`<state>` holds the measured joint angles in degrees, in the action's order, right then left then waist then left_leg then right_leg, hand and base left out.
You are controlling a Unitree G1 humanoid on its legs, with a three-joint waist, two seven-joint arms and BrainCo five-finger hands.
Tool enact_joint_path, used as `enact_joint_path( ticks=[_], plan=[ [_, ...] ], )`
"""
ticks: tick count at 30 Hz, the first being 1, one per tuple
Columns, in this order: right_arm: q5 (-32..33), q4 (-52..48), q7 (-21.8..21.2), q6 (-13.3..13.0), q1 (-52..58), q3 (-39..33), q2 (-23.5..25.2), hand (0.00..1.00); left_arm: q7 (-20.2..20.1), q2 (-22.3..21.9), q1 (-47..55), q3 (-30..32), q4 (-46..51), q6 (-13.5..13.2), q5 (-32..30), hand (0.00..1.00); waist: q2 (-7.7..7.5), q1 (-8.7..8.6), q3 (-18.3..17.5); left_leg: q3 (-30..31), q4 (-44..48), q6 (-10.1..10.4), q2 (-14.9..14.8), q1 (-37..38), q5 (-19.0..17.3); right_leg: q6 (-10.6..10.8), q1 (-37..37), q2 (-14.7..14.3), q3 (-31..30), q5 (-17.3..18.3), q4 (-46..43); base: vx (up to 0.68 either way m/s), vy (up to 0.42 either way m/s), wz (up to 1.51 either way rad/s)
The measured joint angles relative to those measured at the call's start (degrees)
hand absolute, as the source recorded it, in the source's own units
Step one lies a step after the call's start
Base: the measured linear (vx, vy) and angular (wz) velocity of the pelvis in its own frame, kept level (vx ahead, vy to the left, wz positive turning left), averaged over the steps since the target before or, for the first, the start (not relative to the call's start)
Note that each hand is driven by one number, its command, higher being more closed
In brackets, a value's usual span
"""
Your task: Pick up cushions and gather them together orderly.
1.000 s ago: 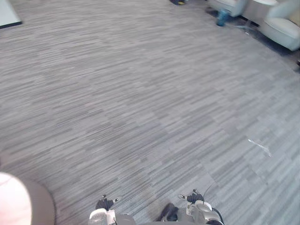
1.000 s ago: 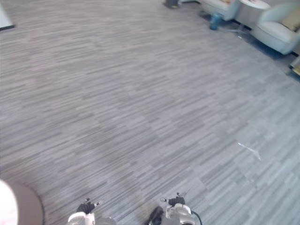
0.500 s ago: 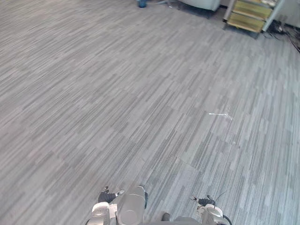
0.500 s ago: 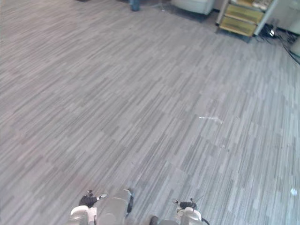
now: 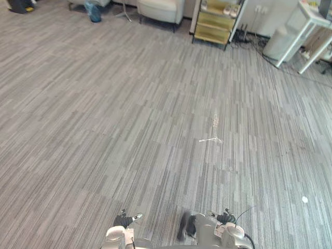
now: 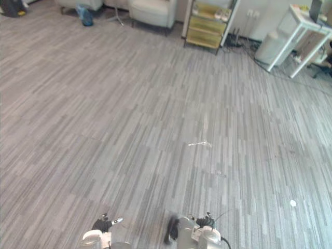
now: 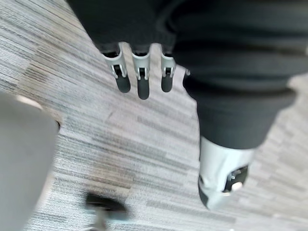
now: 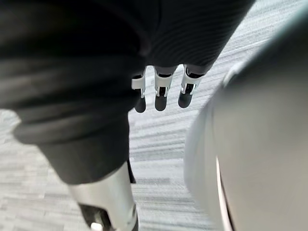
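My left hand (image 7: pixel 139 77) hangs over the grey striped carpet (image 5: pixel 129 114), its fingers straight and pointing down, thumb apart, nothing held. My right hand (image 8: pixel 161 89) hangs the same way over the carpet, fingers straight and empty. A pale armchair (image 5: pixel 158 8) with a padded seat stands at the far edge of the room.
A yellow shelf unit (image 5: pixel 215 21) stands beside the armchair. A white cylinder bin (image 5: pixel 280 44) and a white table (image 5: pixel 316 21) are at the far right, with cables on the floor by the wall. A blue object (image 5: pixel 93 10) lies far left. A small white scrap (image 5: pixel 210 139) lies mid-floor.
The whole picture has shifted: the camera has turned to the right. A pale round thing at the lower left is gone from view; the shelf unit, bin and white table have come in.
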<state>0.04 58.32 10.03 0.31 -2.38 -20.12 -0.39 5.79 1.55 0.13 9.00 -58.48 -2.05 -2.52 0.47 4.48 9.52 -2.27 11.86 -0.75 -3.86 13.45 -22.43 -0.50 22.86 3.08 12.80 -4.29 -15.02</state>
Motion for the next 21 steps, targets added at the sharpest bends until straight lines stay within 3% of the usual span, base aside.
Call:
enact_joint_path(
  ticks=[1,2,3,4,5,6,7,8,9,10,11,12,13,14,15,16,18,19,20,21],
  plan=[
    [0.0,0.3,0.0,0.0,0.0,-0.2,-0.2,0.0,0.0,-0.2,0.0,0.1,-0.2,0.0,-0.1,0.0,0.7,-0.17,-0.3,1.0,1.3,0.1,-0.8,-0.3,0.0,-1.0,0.1,-0.4,0.2,-0.3,-1.0,0.64,-0.202,0.38],
    [0.0,1.2,-0.1,0.0,-0.6,-1.3,-0.9,0.0,0.1,-0.4,0.1,0.5,-0.3,0.0,-0.3,0.0,2.11,0.11,-0.6,2.6,5.7,1.3,-2.4,-1.6,0.8,-2.0,-0.5,-1.7,1.3,1.6,-3.0,0.66,-0.222,0.11],
    [-0.1,1.3,0.0,0.2,-0.8,-1.8,-0.6,0.0,0.1,-0.6,0.4,2.1,-0.4,0.1,-0.4,0.0,2.67,0.18,-0.3,4.4,16.4,3.9,-3.0,-5.0,4.6,-2.3,-3.1,-2.6,2.5,5.0,-4.0,0.65,-0.232,0.07],
    [0.0,1.2,0.0,0.2,-0.6,-1.5,-0.7,0.0,0.1,-0.8,0.4,3.2,-0.3,0.2,-0.6,0.0,2.87,0.01,-0.2,4.8,22.2,3.5,-3.2,-6.9,7.8,-2.2,-4.7,-3.1,2.6,6.2,-3.7,0.64,-0.232,0.0],
    [-0.1,1.0,0.1,0.1,-0.1,0.1,-0.9,0.0,0.2,-1.5,1.1,4.3,0.0,0.2,-0.3,0.0,3.6,0.22,0.2,4.3,34.6,3.0,-4.2,-11.7,18.6,-2.7,-9.7,-4.2,2.4,7.9,-1.5,0.76,-0.172,-0.05],
    [0.0,1.2,0.1,0.1,-0.2,1.2,-0.9,0.0,0.2,-1.7,1.3,4.0,1.3,0.0,-0.4,0.0,4.22,1.13,0.5,1.4,48.8,2.2,-7.6,-18.7,17.2,-3.8,-16.4,-5.9,1.9,9.2,2.8,0.63,-0.117,-0.08],
    [0.0,1.3,0.1,0.1,-0.2,1.3,-0.9,0.0,0.2,-1.6,1.3,3.9,1.4,0.0,-0.5,0.0,4.27,1.18,0.5,1.1,49.5,2.1,-7.7,-19.2,16.8,-3.8,-16.8,-6.0,1.9,9.3,3.0,0.6,-0.06,-0.08],
    [0.1,1.6,0.1,0.2,-0.5,1.8,-0.6,0.0,0.1,-1.2,1.2,2.9,2.8,-0.2,-0.3,0.0,3.63,2.09,0.9,-0.7,53.5,1.6,-8.0,-24.8,12.6,-3.5,-21.2,-6.0,1.3,9.9,6.2,0.55,-0.053,-0.04],
    [0.1,2.1,0.1,0.3,-1.4,2.8,-0.5,0.0,0.1,-0.7,1.2,2.2,4.6,-0.4,0.0,0.0,2.97,2.48,1.3,-2.5,51.8,1.1,-6.7,-30.8,8.9,-3.1,-25.6,-5.3,0.9,10.3,9.8,0.55,-0.053,-0.04],
    [0.1,2.4,0.2,0.3,-1.8,2.8,-0.4,0.0,0.1,-0.7,1.1,2.2,5.0,-0.5,0.0,0.0,2.82,2.54,1.4,-2.9,49.9,1.0,-6.2,-32.3,7.8,-2.9,-26.5,-5.0,0.8,10.5,10.4,0.64,0.019,-0.06],
    [0.2,3.6,0.6,0.2,-3.1,2.6,-0.3,0.0,0.2,-0.6,0.8,2.2,5.9,-0.8,0.5,0.0,2.38,3.16,1.9,-4.0,41.7,0.7,-3.9,-35.7,5.7,-2.0,-28.6,-3.8,0.4,11.6,11.2,0.42,0.077,-0.11],
    [0.2,3.9,0.9,0.3,-3.6,2.5,-0.4,0.0,0.2,-0.6,0.6,2.0,6.1,-0.9,0.5,0.0,2.18,3.77,1.9,-4.4,35.0,0.7,-2.3,-36.9,6.0,-1.2,-29.4,-2.8,0.1,12.4,11.3,0.63,0.143,-0.19],
    [0.4,3.9,1.2,0.1,-3.9,2.2,-0.9,0.0,0.2,-0.7,0.5,1.6,6.2,-1.2,0.5,0.0,2.25,4.64,1.9,-4.1,20.1,1.8,0.0,-37.4,9.4,0.3,-31.0,-1.5,-0.6,14.4,11.3,0.43,0.138,-0.25],
    [0.6,3.9,1.3,0.1,-3.8,2.2,-1.4,0.0,0.2,-0.8,0.8,1.6,6.1,-1.3,0.5,0.0,3.02,5.07,1.6,-3.0,8.9,2.6,0.6,-37.2,15.6,1.5,-32.3,-1.4,-1.2,16.1,11.5,0.58,0.205,-0.38],
    [0.7,4.2,1.4,0.1,-3.7,2.2,-1.8,0.0,0.2,-0.4,1.2,1.6,5.9,-1.3,0.5,0.0,3.43,6.12,1.3,-4.0,6.6,2.3,0.9,-35.7,23.5,2.4,-33.5,-1.0,-2.4,17.5,11.7,0.6,0.192,-0.23],
    [1.2,4.3,1.4,0.1,-3.9,2.1,-0.6,0.0,0.3,0.6,1.2,1.9,5.8,-1.4,0.5,0.0,0.91,6.2,1.1,-5.2,6.8,-0.4,3.4,-35.2,20.6,2.0,-34.7,1.4,-2.7,17.8,11.7,0.76,0.213,-0.07],
    [1.2,3.2,1.4,0.2,-3.9,0.4,0.3,0.0,0.3,0.6,1.0,3.1,5.7,-0.9,0.5,0.0,0.35,6.66,1.2,-6.3,11.8,-3.2,3.6,-35.5,16.7,2.6,-34.9,2.6,-3.9,16.3,9.1,0.64,0.166,-0.05],
    [1.2,3.1,1.4,0.2,-3.6,0.1,0.7,0.0,0.5,0.5,1.3,3.6,5.7,-0.8,0.5,0.0,-0.09,7.32,1.1,-7.4,13.6,-3.9,3.6,-33.5,13.5,3.8,-34.2,3.7,-4.8,16.3,3.3,0.68,0.223,-0.39],
    [1.1,2.9,1.3,0.2,-3.1,0.1,0.9,0.0,0.4,0.6,1.3,3.2,5.7,-0.6,0.5,0.0,-0.38,7.54,1.0,-8.1,13.1,-4.1,4.0,-29.9,11.1,6.5,-30.6,5.2,-5.5,15.2,-7.5,0.56,0.182,-0.4],
    [1.1,2.7,1.3,0.1,-2.8,0.1,1.0,0.0,0.4,0.7,1.3,2.8,5.7,-0.4,0.5,0.0,-0.37,7.26,1.0,-8.1,12.6,-4.2,4.3,-28.2,10.3,8.2,-28.7,5.9,-5.6,13.9,-13.5,0.63,0.208,-0.22]
  ],
)
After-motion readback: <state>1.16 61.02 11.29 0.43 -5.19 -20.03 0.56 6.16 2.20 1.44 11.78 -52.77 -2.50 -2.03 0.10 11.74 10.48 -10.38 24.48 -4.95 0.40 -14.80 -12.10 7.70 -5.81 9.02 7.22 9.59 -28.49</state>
